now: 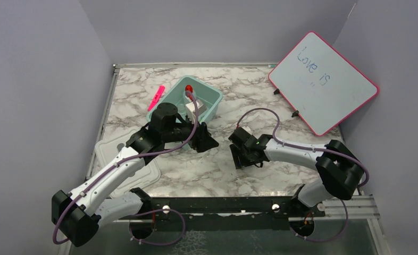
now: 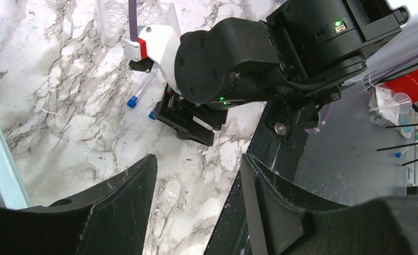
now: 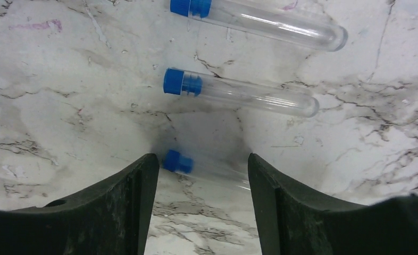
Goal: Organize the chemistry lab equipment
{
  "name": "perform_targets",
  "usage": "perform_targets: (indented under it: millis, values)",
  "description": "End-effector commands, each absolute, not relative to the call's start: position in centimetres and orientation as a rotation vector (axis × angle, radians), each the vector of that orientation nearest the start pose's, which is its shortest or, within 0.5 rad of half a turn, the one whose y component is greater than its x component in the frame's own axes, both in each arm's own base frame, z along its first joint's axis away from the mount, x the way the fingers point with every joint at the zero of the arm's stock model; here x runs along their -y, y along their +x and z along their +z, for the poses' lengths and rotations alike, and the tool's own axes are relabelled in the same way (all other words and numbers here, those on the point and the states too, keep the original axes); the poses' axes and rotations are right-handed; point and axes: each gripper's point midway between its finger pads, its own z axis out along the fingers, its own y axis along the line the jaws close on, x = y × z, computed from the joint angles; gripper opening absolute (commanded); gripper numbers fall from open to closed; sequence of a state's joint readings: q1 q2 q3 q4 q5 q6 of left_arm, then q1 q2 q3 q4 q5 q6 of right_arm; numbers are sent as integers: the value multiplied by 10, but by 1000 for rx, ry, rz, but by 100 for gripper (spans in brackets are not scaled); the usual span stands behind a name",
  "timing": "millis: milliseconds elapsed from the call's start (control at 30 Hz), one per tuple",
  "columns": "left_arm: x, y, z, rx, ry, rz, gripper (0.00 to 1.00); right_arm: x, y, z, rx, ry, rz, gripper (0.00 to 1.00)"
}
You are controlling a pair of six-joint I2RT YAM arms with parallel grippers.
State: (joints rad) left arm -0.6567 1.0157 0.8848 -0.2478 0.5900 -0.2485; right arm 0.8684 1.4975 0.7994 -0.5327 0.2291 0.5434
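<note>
Blue-capped tubes (three) beneath the spread right hand.

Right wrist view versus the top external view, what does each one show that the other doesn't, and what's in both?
Only the right wrist view: three blue-capped test tubes lying on their sides, the nearest one between the open fingers. Only the top external view: the teal bin holding the red-bulbed dropper, the pink marker, the whiteboard and the left arm. Both: the marble table and the right gripper.
</note>
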Motion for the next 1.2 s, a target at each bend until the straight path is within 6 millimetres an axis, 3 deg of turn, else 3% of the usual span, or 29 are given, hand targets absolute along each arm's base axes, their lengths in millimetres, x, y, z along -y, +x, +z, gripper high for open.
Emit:
perform_targets:
  millis: [0, 167, 300, 467, 733, 1033, 1167]
  values:
    - [281, 183, 249, -1867, 851, -1172, 62, -207, 190, 20, -2737, -418, 105, 62]
    - [280, 184, 247, -1869, 848, -1162, 62, -205, 189, 17, -2743, -417, 99, 43]
    - [280, 186, 246, -1875, 843, -1155, 62, -203, 192, 15, -2734, -407, 81, 42]
    - [280, 186, 244, -1884, 844, -1151, 62, -200, 196, 21, -2718, -388, 37, 53]
    - [280, 187, 242, -1891, 843, -1149, 62, -190, 183, 34, -2732, -414, 59, 69]
    - [280, 186, 242, -1890, 850, -1154, 62, -181, 176, 38, -2760, -410, 20, 71]
    - [280, 186, 242, -1893, 849, -1153, 62, -168, 169, 29, -2828, -339, -105, 71]
